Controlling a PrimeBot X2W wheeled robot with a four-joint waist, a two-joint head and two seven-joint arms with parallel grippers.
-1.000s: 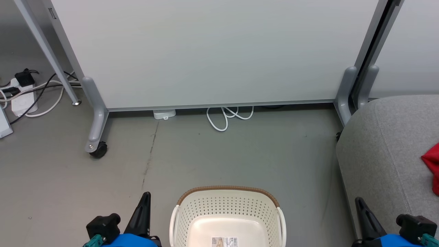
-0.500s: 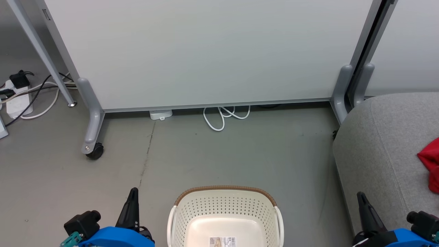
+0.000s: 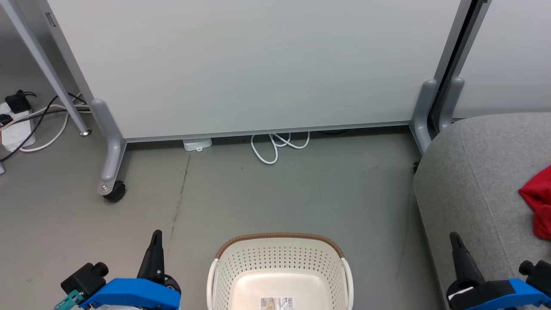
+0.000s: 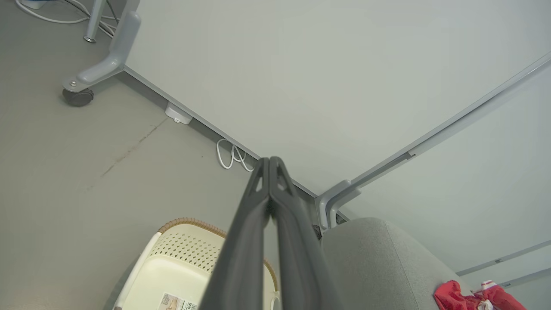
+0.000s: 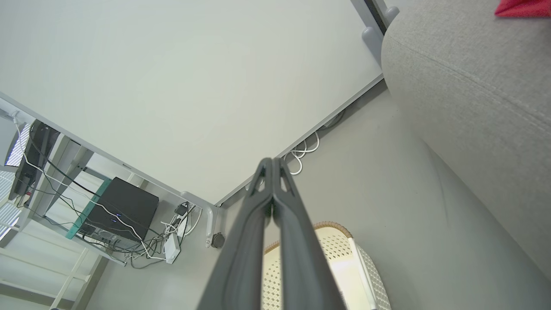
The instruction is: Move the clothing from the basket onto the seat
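left claw (image 4: 270, 162) pressed together, gripping nothing, right claw (image 5: 272, 162) likewise together and free, one each side of basket (image 3: 279, 237) on floor (image 3: 301, 189), red clothing (image 3: 537, 201) lying on seat (image 3: 469, 185), apart from both claws

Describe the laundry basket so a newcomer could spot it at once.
Start at the big white partition panel. On the grey floor before it, left of the grey seat, stands the laundry basket. Alone there, it is cream, perforated, brown-rimmed, with a barcode sticker on its bottom.
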